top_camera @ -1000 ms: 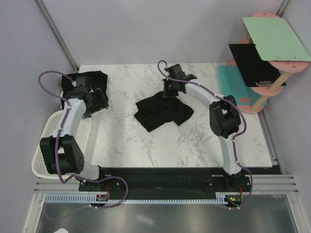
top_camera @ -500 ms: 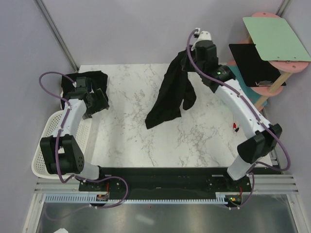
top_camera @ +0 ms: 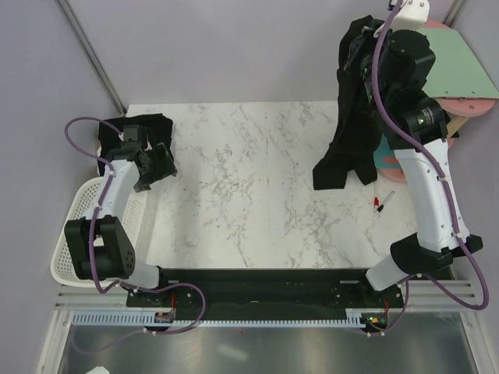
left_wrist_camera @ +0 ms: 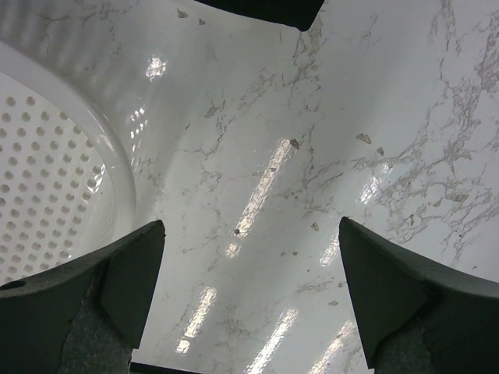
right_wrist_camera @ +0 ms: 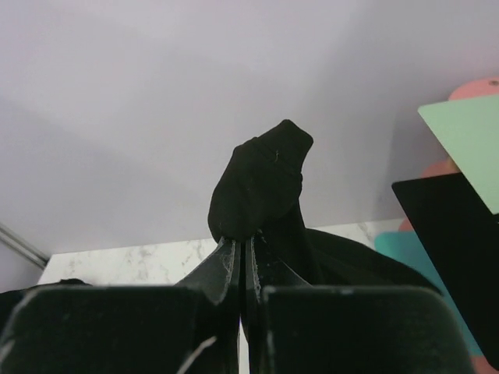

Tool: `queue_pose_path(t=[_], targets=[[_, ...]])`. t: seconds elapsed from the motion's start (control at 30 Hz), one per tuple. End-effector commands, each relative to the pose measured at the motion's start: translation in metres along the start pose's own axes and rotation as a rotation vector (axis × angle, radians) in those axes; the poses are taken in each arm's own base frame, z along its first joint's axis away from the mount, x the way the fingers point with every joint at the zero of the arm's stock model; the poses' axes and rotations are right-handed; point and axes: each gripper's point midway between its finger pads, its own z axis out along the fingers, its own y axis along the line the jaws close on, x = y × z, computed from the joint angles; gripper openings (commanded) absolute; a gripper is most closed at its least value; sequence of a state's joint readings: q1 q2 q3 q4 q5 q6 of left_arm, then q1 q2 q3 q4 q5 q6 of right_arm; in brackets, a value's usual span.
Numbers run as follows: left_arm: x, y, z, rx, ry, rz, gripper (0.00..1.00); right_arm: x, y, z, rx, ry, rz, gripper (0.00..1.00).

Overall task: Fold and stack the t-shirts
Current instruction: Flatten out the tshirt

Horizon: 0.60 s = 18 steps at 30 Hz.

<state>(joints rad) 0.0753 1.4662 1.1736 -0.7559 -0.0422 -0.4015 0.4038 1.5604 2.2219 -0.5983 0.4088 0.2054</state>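
Right pincer (right_wrist_camera: 240,248) pinching t-shirt (top_camera: 352,128) bunch, rest dangling below

The top view looks down from behind the arm bases over the whole table (top_camera: 234,202). The left wrist view sits close above its left edge and basket (left_wrist_camera: 47,179). The right wrist view, high up, faces the back wall and shares the t-shirt (right_wrist_camera: 261,187) with the top view.

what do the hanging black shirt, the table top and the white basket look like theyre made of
T-shirt: soft matte fabric, probably cotton; it drapes and bunches in limp folds.
Table top: glossy white marble-look surface, perhaps laminate or stone; grey veins, sharp light reflections.
Basket: glossy white plastic, likely; moulded rows of round holes.
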Motion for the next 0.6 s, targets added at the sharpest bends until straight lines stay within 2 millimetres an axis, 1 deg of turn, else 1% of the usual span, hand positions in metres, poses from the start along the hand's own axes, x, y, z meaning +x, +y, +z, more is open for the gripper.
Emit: queue_pose_path(t=[0.0, 0.03, 0.07, 0.1, 0.17, 0.2, 0.23, 0.27, 0.3, 0.33, 0.37, 0.4, 0.43, 0.47, 0.5, 0.53, 0.57], targets=[[-0.004, -0.004, 0.000, 0.029, -0.020, 0.008, 0.98, 0.027, 0.038, 0.023, -0.149, 0.073, 0.024, 0.00], [-0.003, -0.005, 0.000, 0.029, -0.019, 0.010, 0.98, 0.041, 0.056, 0.026, -0.238, 0.115, 0.034, 0.00], [-0.004, -0.004, 0.000, 0.029, -0.020, 0.008, 0.98, 0.053, 0.067, 0.030, -0.279, 0.149, 0.054, 0.00], [-0.004, -0.005, -0.001, 0.031, -0.021, 0.007, 0.98, 0.080, 0.080, 0.041, -0.316, 0.208, 0.053, 0.00], [-0.004, -0.004, 0.000, 0.028, -0.022, 0.007, 0.98, 0.113, 0.115, 0.041, -0.413, 0.287, 0.050, 0.00], [-0.005, -0.004, -0.001, 0.028, -0.026, 0.006, 0.98, 0.147, 0.134, 0.046, -0.463, 0.356, 0.033, 0.00], [-0.006, -0.005, 0.000, 0.026, -0.026, 0.003, 0.98, 0.165, 0.162, 0.035, -0.530, 0.397, 0.018, 0.00], [-0.007, -0.004, -0.001, 0.023, -0.029, 0.003, 0.98, 0.182, 0.180, 0.029, -0.579, 0.432, 0.005, 0.00], [-0.007, -0.004, -0.001, 0.022, -0.030, 0.005, 0.98, 0.215, 0.196, 0.029, -0.605, 0.486, -0.029, 0.00], [-0.008, -0.002, -0.001, 0.015, -0.034, 0.002, 0.98, 0.230, 0.225, 0.010, -0.671, 0.515, -0.048, 0.00], [-0.008, -0.002, -0.001, 0.012, -0.037, 0.003, 0.98, 0.246, 0.241, -0.001, -0.720, 0.550, -0.054, 0.00], [-0.009, -0.001, -0.002, 0.007, -0.043, 0.001, 0.99, 0.273, 0.255, -0.008, -0.748, 0.603, -0.059, 0.00], [-0.009, 0.000, -0.002, 0.002, -0.045, -0.002, 0.99, 0.289, 0.277, -0.029, -0.803, 0.642, -0.064, 0.00], [-0.011, 0.000, -0.004, 0.000, -0.052, -0.003, 0.99, 0.305, 0.289, -0.042, -0.835, 0.678, -0.069, 0.00], [-0.011, 0.001, -0.004, -0.002, -0.055, -0.004, 0.99, 0.328, 0.304, -0.057, -0.889, 0.726, -0.075, 0.00], [-0.012, 0.000, -0.005, -0.003, -0.060, -0.005, 0.99, 0.343, 0.324, -0.086, -0.958, 0.750, -0.109, 0.00], [-0.014, 0.001, -0.006, -0.004, -0.067, -0.008, 1.00, 0.354, 0.334, -0.100, -0.997, 0.763, -0.135, 0.03]])
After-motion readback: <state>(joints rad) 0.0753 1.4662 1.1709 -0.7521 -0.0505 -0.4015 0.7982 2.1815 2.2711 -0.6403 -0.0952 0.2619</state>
